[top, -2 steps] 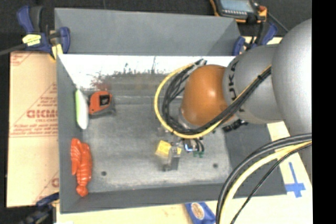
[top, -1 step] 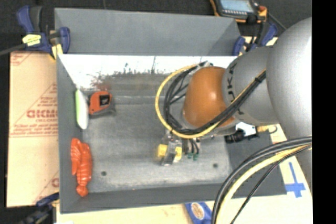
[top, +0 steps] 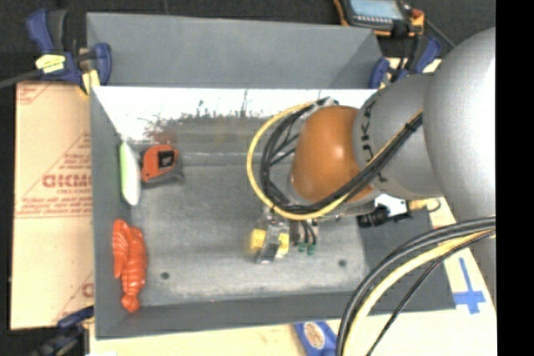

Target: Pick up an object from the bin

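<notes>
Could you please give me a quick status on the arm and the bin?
Hand low at front middle of bin, small yellow piece at it; hold unclear. Tape measure, orange-red toy far left, well clear.

We see a thick silver-grey arm [top: 455, 112] with smooth, rounded segments and dark letters on its side. A glossy, dome-shaped orange cover [top: 327, 152] sits at the wrist. Black and yellow cables [top: 260, 167] loop round it. The gripper [top: 271, 246] beneath is small, of grey metal.
</notes>
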